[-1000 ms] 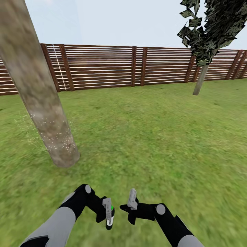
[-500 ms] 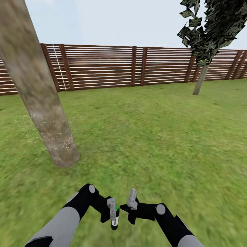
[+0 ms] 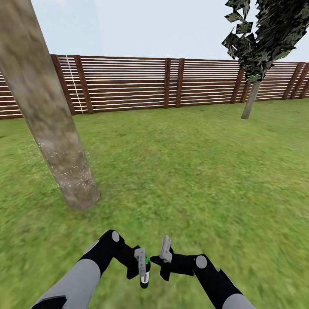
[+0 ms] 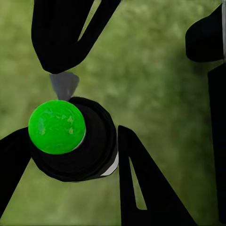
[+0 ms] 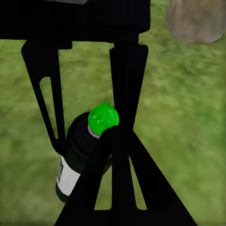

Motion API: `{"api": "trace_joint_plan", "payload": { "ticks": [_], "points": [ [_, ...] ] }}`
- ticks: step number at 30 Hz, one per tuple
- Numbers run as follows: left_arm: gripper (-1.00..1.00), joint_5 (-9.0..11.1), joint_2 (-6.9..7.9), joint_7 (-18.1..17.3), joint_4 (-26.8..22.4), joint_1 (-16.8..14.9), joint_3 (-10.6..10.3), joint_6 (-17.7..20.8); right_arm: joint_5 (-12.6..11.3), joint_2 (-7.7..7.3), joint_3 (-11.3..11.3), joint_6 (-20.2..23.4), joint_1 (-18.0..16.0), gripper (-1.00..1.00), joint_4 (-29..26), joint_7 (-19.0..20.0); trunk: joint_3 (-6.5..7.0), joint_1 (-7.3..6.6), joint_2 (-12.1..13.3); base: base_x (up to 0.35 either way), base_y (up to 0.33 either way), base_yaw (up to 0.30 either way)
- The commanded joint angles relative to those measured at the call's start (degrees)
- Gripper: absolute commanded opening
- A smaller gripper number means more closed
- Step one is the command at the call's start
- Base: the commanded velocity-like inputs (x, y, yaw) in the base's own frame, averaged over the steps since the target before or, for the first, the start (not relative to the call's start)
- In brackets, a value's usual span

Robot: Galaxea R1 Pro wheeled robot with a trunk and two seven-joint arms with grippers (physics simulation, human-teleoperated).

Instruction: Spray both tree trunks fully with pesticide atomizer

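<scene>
Tree trunk (image 3: 47, 124) top cut off; atomizer (image 3: 145, 274) partly hidden.

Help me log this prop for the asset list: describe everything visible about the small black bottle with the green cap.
The small black spray bottle has a round, glossy bright green cap, a grey pointed nozzle and a white label low on its side. It looks like plastic. The left gripper holds it above the blurry green grass, its black fingers at either side.
</scene>
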Motion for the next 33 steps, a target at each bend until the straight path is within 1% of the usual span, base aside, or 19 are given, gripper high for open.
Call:
{"api": "trace_joint_plan", "payload": {
  "ticks": [1, 12, 16, 17, 19, 20, 21, 22, 23, 24, 25, 27, 28, 30, 31, 32, 33],
  "points": [
    [-1.00, 0.0, -0.09, 0.0, 0.0, 0.0, 0.0, 0.0, 0.0, 0.00, 0.0, 0.0, 0.0, -1.00, 0.0, 0.0, 0.00, 0.00, 0.0, 0.000, 0.000, 0.000],
    [-1.00, 0.0, -0.25, 0.0, 0.1, 0.1, 0.0, -0.2, 0.0, -0.02, 0.0, 0.0, 0.0, -1.00, 0.1, 0.0, 0.00, 0.00, 0.0, 0.000, 0.000, 0.000],
    [-1.00, -1.0, 0.46, 0.6, -0.1, 0.2, -0.3, 0.1, 0.0, -0.02, 0.0, 0.0, 0.0, -1.00, 0.1, 0.0, 0.00, 0.00, 0.0, 0.000, 0.000, 0.000],
    [-1.00, -2.1, 1.24, 0.6, -0.1, 0.1, -0.3, 0.2, 0.0, -0.02, 0.0, 0.0, 0.0, -1.00, 0.1, 0.0, 0.00, 0.00, 0.0, 0.000, 0.000, 0.000],
    [-1.00, -5.3, 3.86, 0.7, -0.2, 0.0, -0.2, 0.5, 0.0, -0.02, 0.0, 0.0, 0.0, -1.00, 0.1, 0.0, 0.00, 0.00, 0.0, 0.000, 0.000, 0.000],
    [-1.00, -6.2, 5.21, 0.7, -0.3, 0.1, -0.2, 0.6, 0.0, -0.02, 0.0, 0.0, 0.0, -1.00, 0.1, 0.0, 0.00, 0.00, 0.0, 0.000, 0.000, 0.000],
    [-1.00, -6.6, 6.63, 0.7, -0.6, 0.2, -0.2, 0.7, 0.0, -0.02, 0.0, 0.0, 0.0, -1.00, 0.1, 0.0, 0.00, 0.00, 0.0, 0.000, 0.000, 0.000],
    [-1.00, -6.9, 8.15, 0.7, -0.9, 0.3, -0.2, 0.7, 0.0, -0.02, 0.0, 0.0, 0.0, -1.00, 0.2, 0.0, 0.00, 0.00, 0.0, 0.000, 0.000, 0.000],
    [-1.00, -7.0, 10.01, 0.7, -1.1, 0.4, -0.2, 0.7, 0.0, -0.03, -0.1, 0.0, 0.0, -1.00, 0.3, 0.0, 0.00, 0.00, 0.0, 0.000, 0.000, 0.000],
    [-1.00, -7.1, 11.28, 0.7, -1.2, 0.5, -0.2, 0.7, 0.0, -0.07, -0.1, 0.0, 0.0, -1.00, 0.3, 0.0, 0.00, 0.00, 0.0, 0.000, 0.000, 0.000],
    [-1.00, -7.1, 13.02, 0.7, -1.2, 0.6, -0.3, 0.7, 0.0, -0.09, -0.1, 0.0, 0.0, -1.00, 0.4, 0.0, 0.00, 0.00, 0.0, 0.000, 0.000, 0.000],
    [-1.00, -7.5, 15.72, 0.7, -1.2, 0.6, -0.3, 0.6, 0.1, -0.10, -0.1, 0.0, 0.0, -1.00, 0.5, 0.0, 0.00, 0.00, 0.0, 0.000, 0.000, 0.000],
    [-1.00, -7.8, 17.52, 0.7, -1.2, 0.6, -0.3, 0.7, 0.1, -0.12, -0.1, 0.0, 0.0, -1.00, 0.5, 0.0, 0.00, 0.00, 0.0, 0.000, 0.000, 0.000],
    [-1.00, -7.6, 21.40, 1.3, -1.2, 0.6, 0.5, 0.9, 0.1, -0.25, -0.1, 0.0, 0.0, -1.00, 0.6, 0.0, 0.00, 0.00, 0.0, 0.000, 0.000, 0.000],
    [-1.00, -7.3, 23.20, 2.7, -1.2, 0.6, 1.5, 1.1, 0.0, -0.40, -0.3, 0.0, 0.0, -1.00, 0.6, 0.0, 0.00, 0.00, 0.0, 0.000, 0.000, 0.000],
    [-1.00, -6.3, 24.51, 5.9, -1.1, 0.6, 4.9, 1.3, -0.1, -0.57, -0.4, 0.0, 0.0, 1.00, 0.8, -0.1, 0.00, 0.00, 0.0, 0.000, 0.000, 0.000],
    [-1.00, -5.7, 25.29, 8.9, -1.0, 0.7, 10.5, 1.4, -0.1, -0.93, -0.5, 0.0, 0.0, 1.00, 0.9, -0.1, 0.00, 0.00, 0.0, 0.000, 0.000, 0.000]
  ]
}}
